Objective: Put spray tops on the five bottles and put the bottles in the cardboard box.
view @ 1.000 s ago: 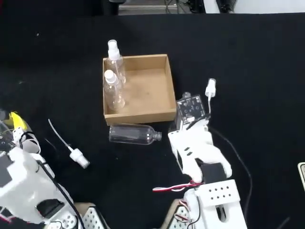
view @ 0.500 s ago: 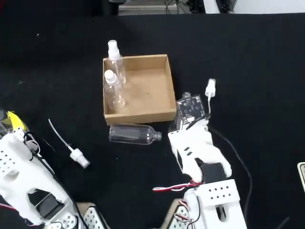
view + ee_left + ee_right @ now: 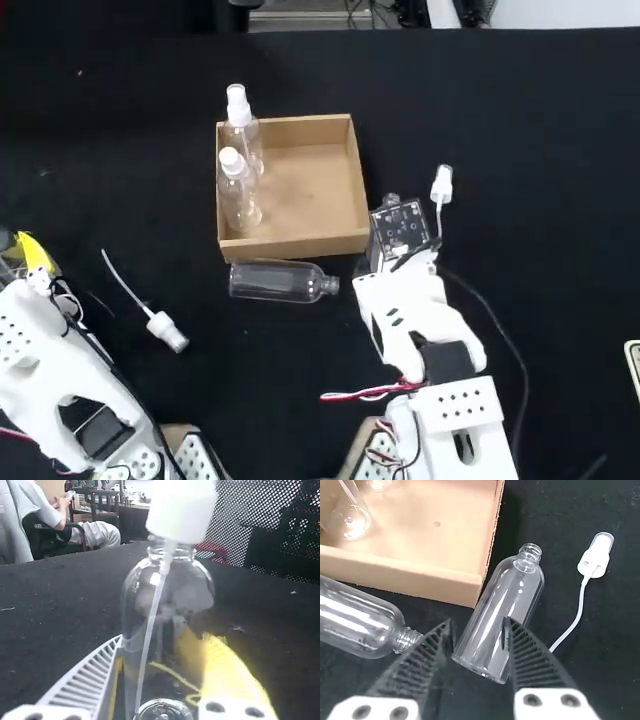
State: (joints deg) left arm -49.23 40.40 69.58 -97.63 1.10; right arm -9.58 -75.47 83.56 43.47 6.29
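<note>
The cardboard box (image 3: 290, 243) holds two clear bottles with white spray tops, one (image 3: 240, 125) at its far left corner and one (image 3: 238, 190) in front of it. A third bottle (image 3: 283, 281) without a top lies on the cloth before the box. My right gripper (image 3: 477, 625) is part open above a topless bottle (image 3: 505, 605) beside the box's right wall. A loose spray top (image 3: 442, 185) lies just beyond it. My left gripper (image 3: 165, 640), at the table's left edge (image 3: 25, 255), is opening around a bottle (image 3: 165, 600) with a spray top (image 3: 182, 507) sitting on its neck.
Another loose spray top (image 3: 160, 325) with its long tube lies on the black cloth left of the lying bottle. The right arm's body (image 3: 420, 330) stretches from the front edge toward the box. A pale object (image 3: 633, 360) shows at the right edge.
The left arm shifted its pose at the lower left corner a second ago, then held still. The right arm, the bottles and the loose tops have not moved.
</note>
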